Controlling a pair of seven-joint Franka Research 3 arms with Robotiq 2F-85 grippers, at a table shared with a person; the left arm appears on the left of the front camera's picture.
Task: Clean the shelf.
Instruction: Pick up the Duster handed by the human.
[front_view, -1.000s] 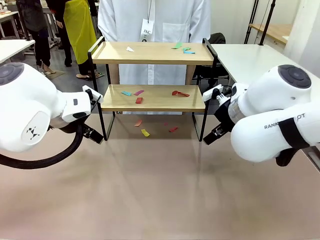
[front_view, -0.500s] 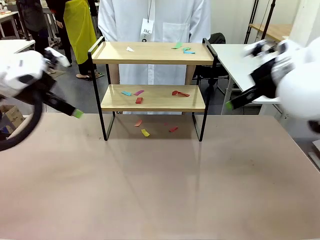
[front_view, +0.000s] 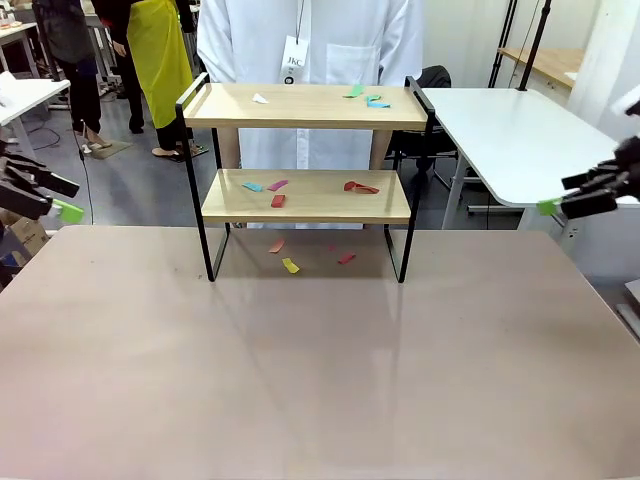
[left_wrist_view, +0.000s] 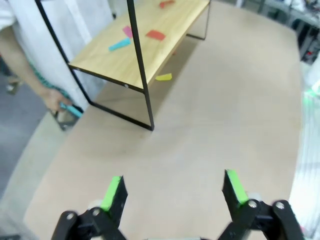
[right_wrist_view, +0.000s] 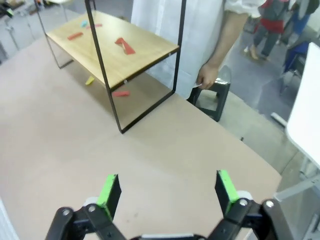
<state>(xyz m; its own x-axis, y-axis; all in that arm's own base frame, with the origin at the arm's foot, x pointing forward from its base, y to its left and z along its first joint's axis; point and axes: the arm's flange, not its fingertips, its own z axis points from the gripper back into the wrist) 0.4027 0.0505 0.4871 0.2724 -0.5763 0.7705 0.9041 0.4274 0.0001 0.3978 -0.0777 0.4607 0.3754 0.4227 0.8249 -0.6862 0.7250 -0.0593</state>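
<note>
— Well, where do we find the shelf (front_view: 300, 108)?

— It stands upright at the far middle of the counter (front_view: 320, 380). A person (front_view: 310, 40) in a white coat is just behind the shelf, cut off at the shoulders by the picture's top edge.

— What lies on it?

— We see small coloured scraps (front_view: 278, 201): a few on the upper board and several on the lower board. Three more lie on the counter under the shelf, between its legs. We cannot tell what they are made of.

— And the left tool (front_view: 62, 200)?

— It is well to the left of the shelf, at the picture's edge, so from the front we make out little more than dark fingers and one green pad. In its own wrist view the fingers stand wide apart with nothing between them, and the shelf's lower board shows beyond.

— The right tool (front_view: 565, 195)?

— It is well to the right of the shelf and likewise clipped by the edge. From its wrist we see the fingers spread and empty.

— Anything we cannot read?

— In both wrist views the shelf's upper board is cut off at the top. The person's hand (right_wrist_view: 207, 79) hangs behind the shelf. The left wrist view shows something teal by that hand, too blurred for us to name.
</note>
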